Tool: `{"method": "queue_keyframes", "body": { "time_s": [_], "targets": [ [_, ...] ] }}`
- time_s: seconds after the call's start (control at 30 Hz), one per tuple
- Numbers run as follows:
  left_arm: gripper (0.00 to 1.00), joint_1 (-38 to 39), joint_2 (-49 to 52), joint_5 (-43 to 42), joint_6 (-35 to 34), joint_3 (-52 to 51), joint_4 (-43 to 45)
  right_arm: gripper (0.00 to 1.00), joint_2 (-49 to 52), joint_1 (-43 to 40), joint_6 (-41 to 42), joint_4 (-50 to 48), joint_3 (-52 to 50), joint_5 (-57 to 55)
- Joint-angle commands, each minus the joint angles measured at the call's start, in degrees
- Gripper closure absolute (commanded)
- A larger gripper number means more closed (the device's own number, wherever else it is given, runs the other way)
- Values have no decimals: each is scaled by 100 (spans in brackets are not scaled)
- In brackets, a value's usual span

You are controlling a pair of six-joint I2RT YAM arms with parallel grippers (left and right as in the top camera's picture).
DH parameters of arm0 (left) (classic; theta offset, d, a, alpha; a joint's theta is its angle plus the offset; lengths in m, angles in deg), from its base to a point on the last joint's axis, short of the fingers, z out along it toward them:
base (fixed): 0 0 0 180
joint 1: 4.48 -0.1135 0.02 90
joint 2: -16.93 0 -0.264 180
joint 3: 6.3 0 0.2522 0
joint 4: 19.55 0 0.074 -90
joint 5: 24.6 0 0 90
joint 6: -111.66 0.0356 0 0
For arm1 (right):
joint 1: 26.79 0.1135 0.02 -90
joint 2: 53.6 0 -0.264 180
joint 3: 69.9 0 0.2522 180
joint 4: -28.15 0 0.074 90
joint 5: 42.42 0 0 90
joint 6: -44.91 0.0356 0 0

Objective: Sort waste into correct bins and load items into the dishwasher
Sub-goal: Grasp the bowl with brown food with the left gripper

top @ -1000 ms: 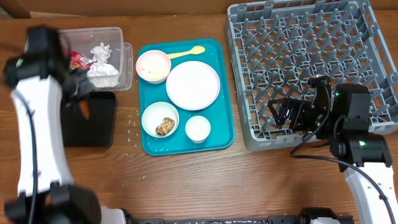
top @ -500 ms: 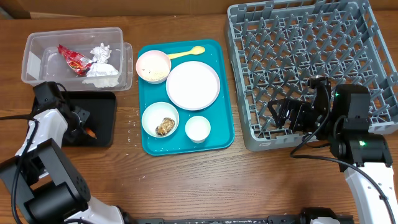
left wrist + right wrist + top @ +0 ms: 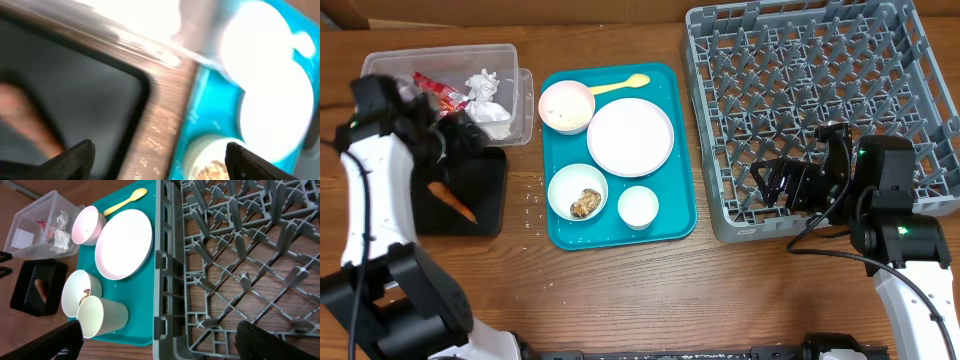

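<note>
The left hand (image 3: 160, 159) hovers over the near edge of the clear plastic tub (image 3: 380, 75), where it meets the shallow black tray (image 3: 488, 200). Its wrist view is blurred, but the two fingers stand wide apart with nothing between them. In the tub lie a red crinkled wrapper (image 3: 432, 88) and a crumpled white tissue (image 3: 485, 90). A brown fried piece (image 3: 453, 198) rests in the black tray. A few loose rice grains (image 3: 532, 196) dot the wooden surface (image 3: 670, 300) between that tray and the teal tray (image 3: 677, 215). On the teal tray sit a white plate (image 3: 630, 137), a bowl holding rice (image 3: 566, 106), a bowl with brownish scraps (image 3: 577, 192), a small white cup (image 3: 638, 207) and a pale yellow spoon (image 3: 618, 85) along the far edge. The right hand (image 3: 161, 339) hangs over the front left part of the grey dish rack (image 3: 800, 60), spread wide and holding nothing. No dishes stand in the rack.
</note>
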Motion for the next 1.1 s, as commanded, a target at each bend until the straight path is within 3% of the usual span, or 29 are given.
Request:
{"method": "queue_keyframes", "body": {
  "time_s": [0.0, 0.17, 0.4, 0.57, 0.73, 1.07],
  "targets": [
    [16, 881, -92, -387, 748, 149, -348, 0, -17, 22, -20, -26, 166, -31],
    [32, 2247, -63, 68, 715, 144, -431, 0, -17, 22, -20, -37, 166, -33],
    [37, 3713, 546, 1357, -46, 144, -197, 0, -17, 22, -22, -22, 166, -33],
    [42, 4054, 1137, 1709, -92, 144, -177, 0, -17, 22, -22, -17, 166, -33],
    [54, 4129, 1563, 1849, -210, 144, -155, 0, -17, 22, -22, 20, 166, -33],
    [96, 4113, 1755, 1845, -352, 310, -142, 0, -17, 22, -22, 59, 166, -33]
  ]
}}
